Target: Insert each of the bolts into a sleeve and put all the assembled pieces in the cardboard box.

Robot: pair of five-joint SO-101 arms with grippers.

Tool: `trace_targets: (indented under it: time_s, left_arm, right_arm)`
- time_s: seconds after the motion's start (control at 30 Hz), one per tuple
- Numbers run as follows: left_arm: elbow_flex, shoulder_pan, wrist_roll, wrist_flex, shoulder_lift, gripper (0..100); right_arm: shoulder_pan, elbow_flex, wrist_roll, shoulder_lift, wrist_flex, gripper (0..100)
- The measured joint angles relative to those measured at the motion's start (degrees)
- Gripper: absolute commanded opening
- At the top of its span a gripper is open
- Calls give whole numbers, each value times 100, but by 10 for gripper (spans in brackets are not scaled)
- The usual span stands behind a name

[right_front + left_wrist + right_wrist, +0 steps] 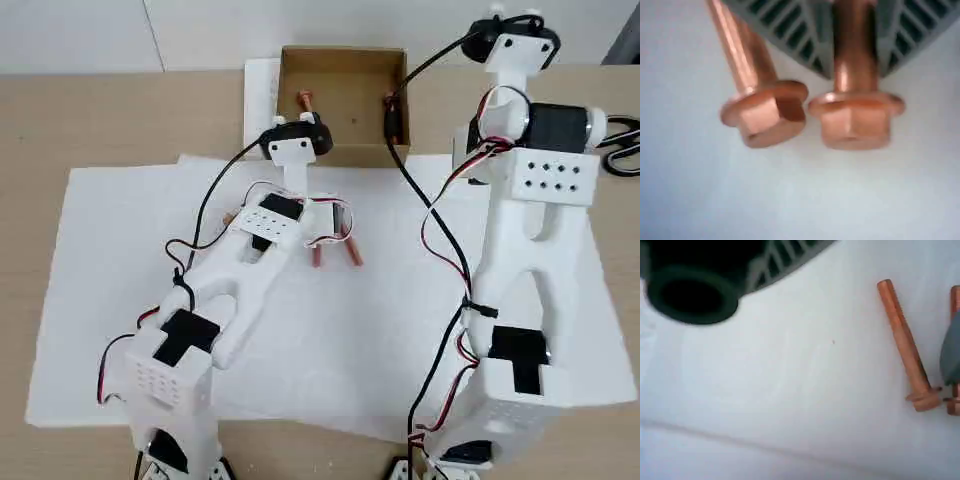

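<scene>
Since the sleeve point(690, 295) hangs close to the right wrist camera and off the white sheet point(150, 300), it is judged to be clamped in the right gripper point(740, 265). It is presumably held there so that a bolt can be fed into its open mouth.

Two bolts are laid side by side on the sheet, with the left gripper point(328, 232) lowered over them.
- First bolt point(855, 117): its shank is run straight up against the gripper, likely lined up for a pick.
- Second bolt point(762, 117): it is tilted away just beside, with the heads nearly touching.
- Whether the left gripper is closed on anything cannot be told.

Both shank ends are cut off in the left wrist view. In the right wrist view, one bolt is clipped at the edge behind a grey blur.

The cardboard box point(340, 50) is set at the far end of the sheet. Two copper pieces point(305, 100) are seen inside it. Whether sleeves are fitted on them cannot be made out.
</scene>
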Motion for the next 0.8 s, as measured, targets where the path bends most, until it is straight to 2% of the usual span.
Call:
trace_targets:
  time_s: [0.23, 0.33, 0.63, 0.8]
  left_arm:
    - [-167, 0, 0, 18, 9, 6]
    - [-563, 0, 0, 290, 9, 6]
    - [-2629, 0, 0, 2347, 9, 6]
    - [-4255, -97, -202, 3455, 9, 6]
  right_arm:
    - [0, 18, 0, 0, 0, 3]
    - [0, 18, 0, 0, 0, 3]
    - [0, 18, 0, 0, 0, 3]
    - [0, 18, 0, 0, 0, 3]
